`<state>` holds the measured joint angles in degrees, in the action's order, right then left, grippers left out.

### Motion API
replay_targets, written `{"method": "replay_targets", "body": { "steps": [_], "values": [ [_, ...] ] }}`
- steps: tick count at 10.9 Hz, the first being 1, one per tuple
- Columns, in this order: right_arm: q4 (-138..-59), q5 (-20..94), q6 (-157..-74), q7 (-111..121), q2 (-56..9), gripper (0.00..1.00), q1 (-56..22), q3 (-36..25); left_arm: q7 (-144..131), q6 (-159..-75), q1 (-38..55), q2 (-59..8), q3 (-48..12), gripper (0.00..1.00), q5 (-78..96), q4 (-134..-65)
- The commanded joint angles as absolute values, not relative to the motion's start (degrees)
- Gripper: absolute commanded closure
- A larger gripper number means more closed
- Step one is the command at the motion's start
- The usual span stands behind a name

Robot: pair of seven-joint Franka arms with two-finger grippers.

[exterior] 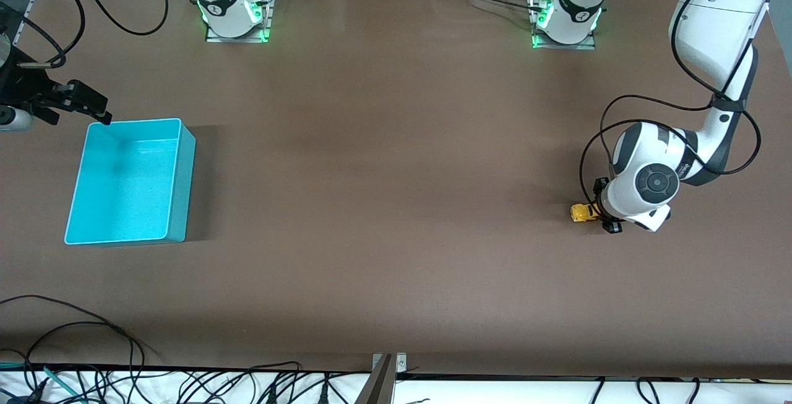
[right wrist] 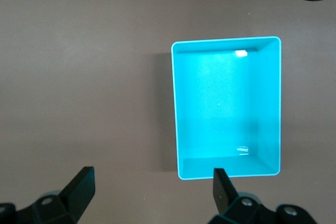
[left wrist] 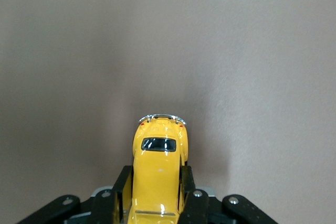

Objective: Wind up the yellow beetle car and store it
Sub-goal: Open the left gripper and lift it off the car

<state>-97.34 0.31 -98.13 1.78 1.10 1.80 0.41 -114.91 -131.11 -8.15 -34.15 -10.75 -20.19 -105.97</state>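
Observation:
The yellow beetle car (exterior: 581, 213) is a tiny rounded toy with dark windows, low at the table surface toward the left arm's end. My left gripper (exterior: 599, 211) is shut on its sides. In the left wrist view the car (left wrist: 159, 153) sticks out from between the black fingers (left wrist: 124, 182), its chrome bumper pointing away from the gripper (left wrist: 156, 178). I cannot tell whether its wheels touch the table. My right gripper (exterior: 80, 114) hangs open and empty beside the turquoise bin (exterior: 183, 193), at the right arm's end. In the right wrist view the gripper (right wrist: 152, 179) holds nothing, and the bin (right wrist: 226, 108) is empty.
The two arm bases (exterior: 234, 5) (exterior: 566, 14) stand at the table edge farthest from the front camera. Loose black cables (exterior: 74, 330) lie along the edge nearest to it. Brown tabletop (exterior: 396, 175) stretches between the car and the bin.

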Motion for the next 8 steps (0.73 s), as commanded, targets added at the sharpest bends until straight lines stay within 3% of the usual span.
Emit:
{"method": "replay_targets", "body": {
  "steps": [1, 8],
  "values": [
    [-96.1, 0.9, -97.2, 2.3, 0.6, 0.0, 1.8, 0.4, -110.5, -133.8, -10.7, -36.6, -10.8, 1.0, -22.9, -104.9],
    [-96.1, 0.8, -97.2, 2.3, 0.6, 0.0, 1.8, 0.4, -109.6, -133.8, -11.6, -36.4, -10.8, 1.0, -22.4, -104.7]
  ]
}}
